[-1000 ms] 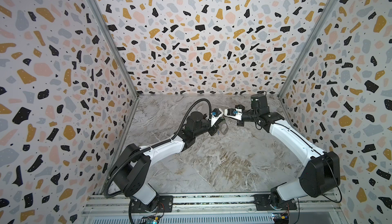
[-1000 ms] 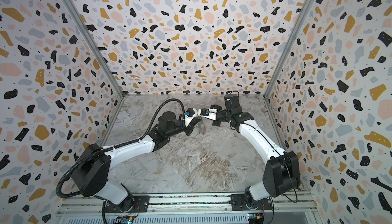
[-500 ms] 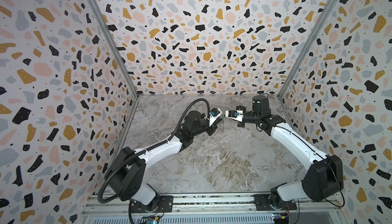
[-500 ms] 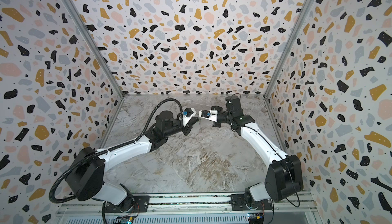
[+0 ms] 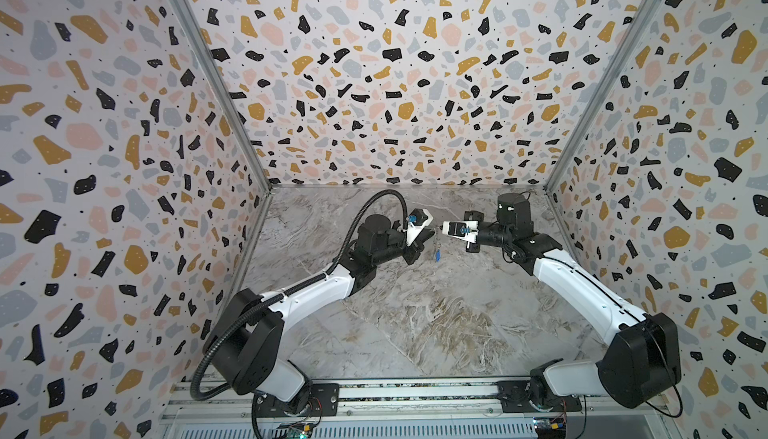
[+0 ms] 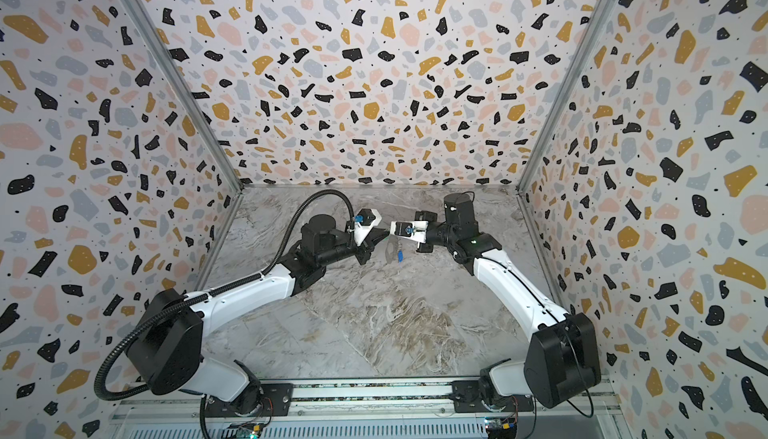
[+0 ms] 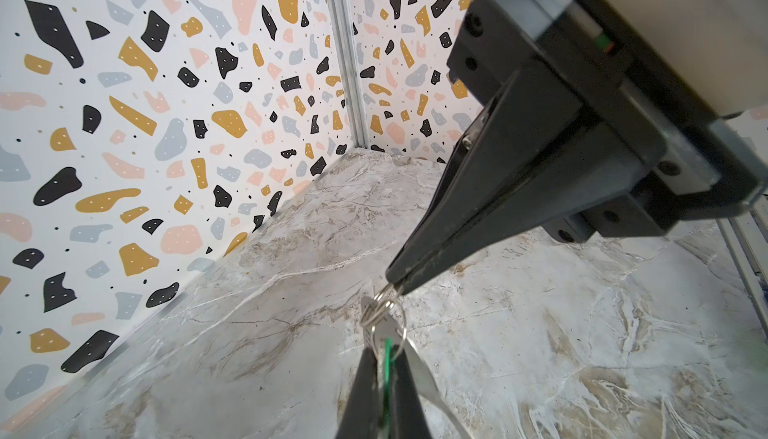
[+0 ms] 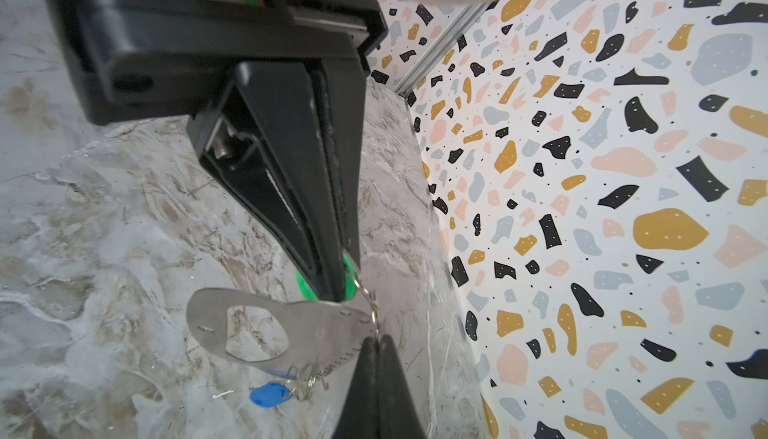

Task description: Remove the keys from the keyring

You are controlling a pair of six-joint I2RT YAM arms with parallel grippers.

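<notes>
Above far centre of table (image 5: 415, 312), left gripper (image 8: 336, 293) clamps green-tagged key (image 7: 387, 358), right gripper (image 7: 395, 285) pinches thin wire ring (image 7: 384, 311); keyring (image 8: 320, 333) and blue-tagged key (image 8: 270, 394) dangle below. Light, stiff, slippery metal; we judge tags (image 8: 302, 283) best grips.

A marble-patterned tabletop (image 5: 415, 324) with grey, white and brown veining fills the lower middle of both top views. It is enclosed at left, back and right by walls (image 5: 395, 83) printed with terrazzo flecks of black, ochre, pink and grey-blue on white. Bare metal strips (image 5: 214, 79) run down the two back corners where the walls meet, and along the bottom edge lie a silver rail (image 5: 415, 395) and, below it, a slotted grille (image 5: 415, 430).
</notes>
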